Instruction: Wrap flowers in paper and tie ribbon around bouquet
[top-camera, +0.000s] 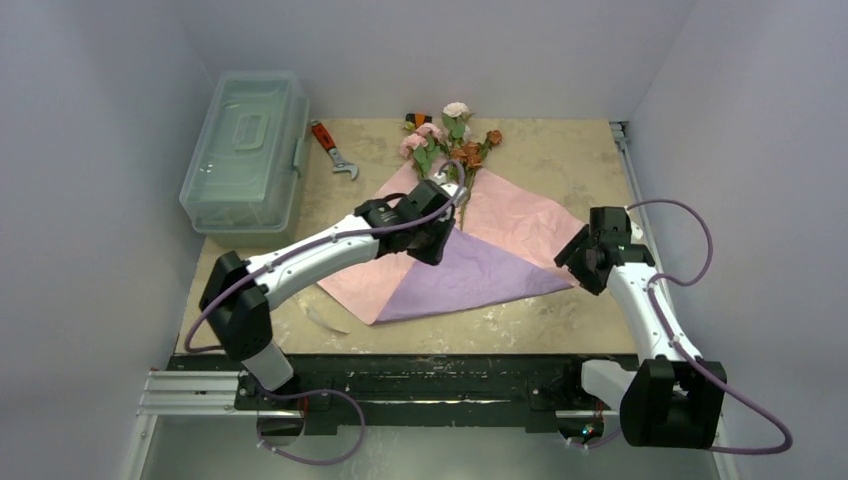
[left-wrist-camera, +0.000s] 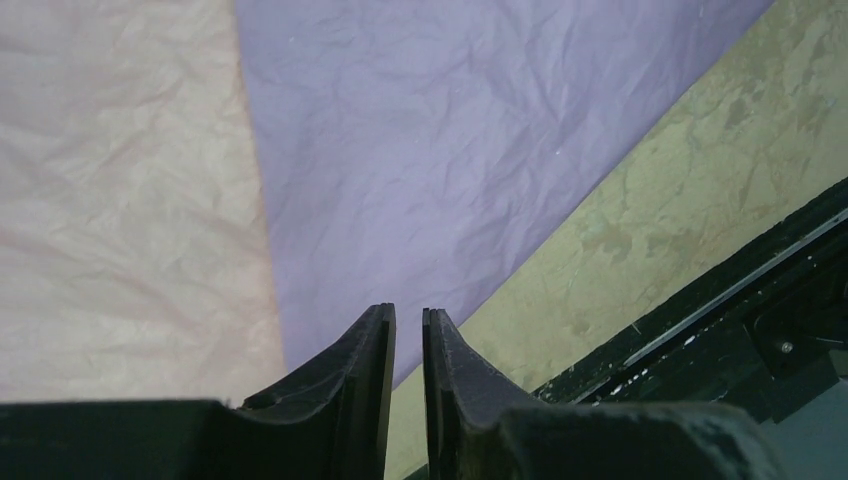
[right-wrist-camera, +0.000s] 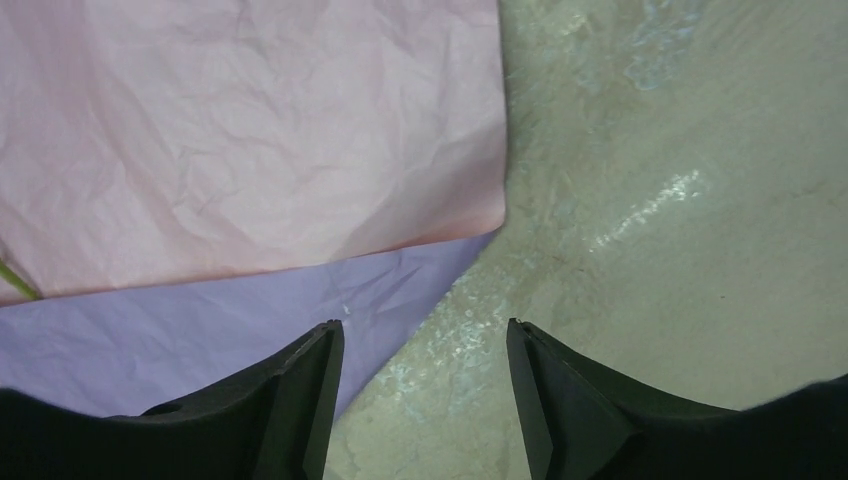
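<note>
Two robot arms start at the near edge of the worktop (top-camera: 560, 320). The left fingers (left-wrist-camera: 408, 340) hang over the middle of the paper (top-camera: 510, 225), right where the pink side meets the purple folded part. They are almost closed, with just a thin slit, and hold nothing. The right fingers (right-wrist-camera: 425, 340) are spread wide and are empty. They sit just above the paper's right corner, so I think they are ready to grab it and fold it over.

One sheet of paper lies flat like a diamond. Its near corner is folded up, likely to cover the stem ends. One bunch of flowers (top-camera: 450, 140) lies on the far corner, with the blooms poking past the edge so they will show. I cannot pick out a ribbon.

One clear plastic box (top-camera: 245, 150) and one red-handled wrench (top-camera: 333, 150) sit off to the left, away from the job.
</note>
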